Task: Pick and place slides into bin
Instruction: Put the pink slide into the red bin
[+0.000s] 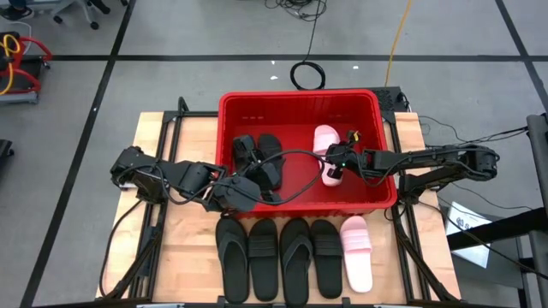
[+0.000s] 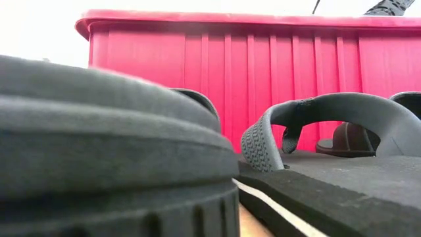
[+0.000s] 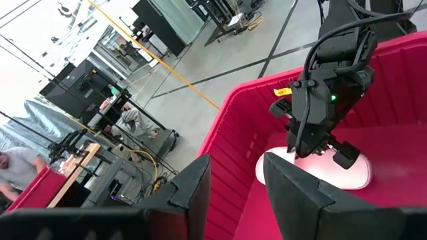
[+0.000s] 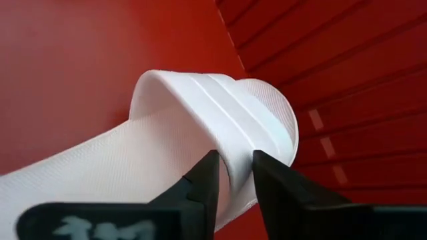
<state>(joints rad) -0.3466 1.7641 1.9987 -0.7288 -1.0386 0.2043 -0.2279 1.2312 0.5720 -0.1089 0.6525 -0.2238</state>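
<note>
Pink slide [image 1: 326,145] in bin [image 1: 300,103], right claw [image 1: 336,171] astride strap.

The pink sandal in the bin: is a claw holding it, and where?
The right gripper straddles the pink sandal's strap edge, jaws slightly apart; a real hold cannot be told. The left gripper holds nothing.

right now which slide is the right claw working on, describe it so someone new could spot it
Start at the big red bin at the far middle of the table. Inside it, along the wall on the right arm's side, lies a pale pink slide, with the right claw astride its strap. The two other slides in the bin are black, and the other pink slide lies out on the table.
</note>
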